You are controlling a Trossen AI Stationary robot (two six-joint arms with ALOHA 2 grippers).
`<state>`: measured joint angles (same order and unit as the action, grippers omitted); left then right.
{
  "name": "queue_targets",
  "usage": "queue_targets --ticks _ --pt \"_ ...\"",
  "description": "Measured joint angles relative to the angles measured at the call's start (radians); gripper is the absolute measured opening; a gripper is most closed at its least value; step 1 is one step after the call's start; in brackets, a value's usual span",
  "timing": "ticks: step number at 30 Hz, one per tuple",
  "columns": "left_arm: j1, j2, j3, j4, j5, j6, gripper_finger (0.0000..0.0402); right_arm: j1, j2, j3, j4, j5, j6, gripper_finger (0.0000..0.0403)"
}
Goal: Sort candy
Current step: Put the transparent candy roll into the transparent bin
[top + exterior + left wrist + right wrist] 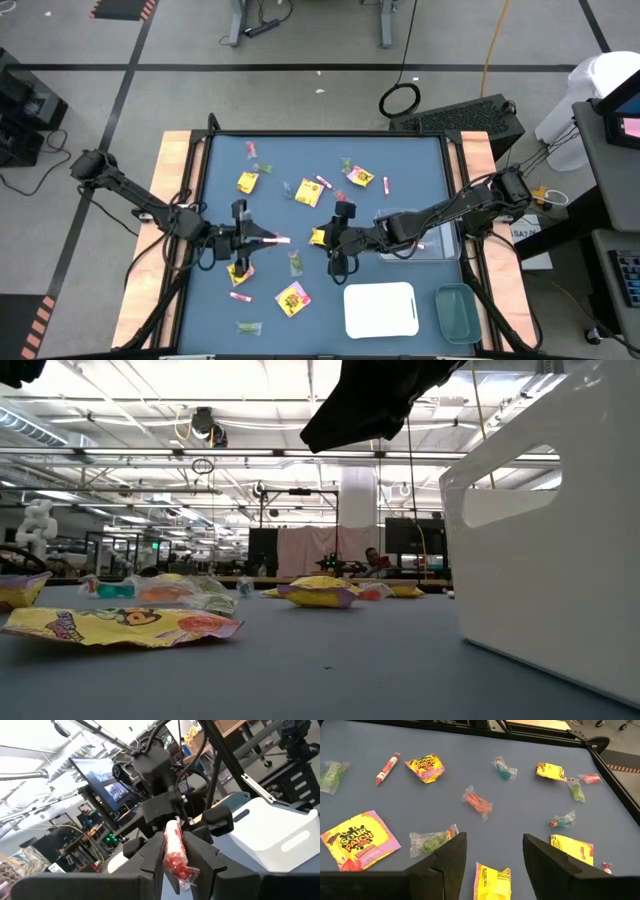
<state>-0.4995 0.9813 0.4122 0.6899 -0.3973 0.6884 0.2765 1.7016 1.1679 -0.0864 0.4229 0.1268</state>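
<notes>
Left wrist view: left gripper point(176, 862) clamps pink stick point(175, 851), its long axis upright between my fingers point(150, 857); right gripper point(492, 857) gapes.

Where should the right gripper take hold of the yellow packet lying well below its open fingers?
Likely across the narrow width of the yellow packet, coming straight down. It lies flat on the blue table, so only its edges give purchase. The right gripper hangs open well above it, fingers either side, already roughly lined up. Close low, near the mat, so the thin wrapper does not slip out.
</notes>
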Motion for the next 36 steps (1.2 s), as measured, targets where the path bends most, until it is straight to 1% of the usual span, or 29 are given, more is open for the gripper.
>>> queue_targets --ticks 4,7,9,14,16,19,23,26,29,31,36 --pt "0.0 0.0 0.0 0.001 0.0 -0.003 0.007 0.0 0.0 0.0 0.0 0.009 0.0 0.0183" --pt "0.0 0.0 0.0 0.02 -0.042 -0.118 0.007 0.001 0.0 0.0 0.001 0.051 0.0 0.0183" --pt "0.002 0.0 0.0 0.048 -0.11 -0.221 0.007 0.001 0.0 0.0 0.002 0.072 0.0 0.0183" --pt "0.004 0.0 0.0 0.059 -0.34 -0.439 0.007 0.001 0.0 0.0 0.012 0.126 0.0 0.0183" --pt "0.004 0.0 0.0 0.056 -0.375 -0.49 0.007 0.001 0.0 0.0 0.025 0.134 0.0 0.0183" --pt "0.005 0.0 0.0 0.051 -0.364 -0.525 0.007 0.001 0.0 0.0 0.091 0.131 -0.007 0.0183" --pt "0.005 0.0 0.0 0.024 -0.279 -0.539 0.007 0.001 0.0 0.0 0.205 0.12 -0.032 0.0183" --pt "0.006 0.0 0.0 -0.01 -0.217 -0.59 0.007 0.001 0.0 0.0 0.268 0.049 -0.053 0.0183" --pt "0.008 0.0 0.0 -0.034 -0.172 -0.605 0.007 0.0 0.0 0.0 0.286 -0.008 -0.061 0.0183" --pt "0.008 0.0 0.0 -0.047 -0.153 -0.605 0.007 0.001 0.0 0.0 0.284 -0.008 -0.063 0.0183" --pt "0.027 0.036 0.0 -0.045 -0.153 -0.605 0.007 -0.002 0.0 0.0 0.289 -0.006 -0.064 0.0183"
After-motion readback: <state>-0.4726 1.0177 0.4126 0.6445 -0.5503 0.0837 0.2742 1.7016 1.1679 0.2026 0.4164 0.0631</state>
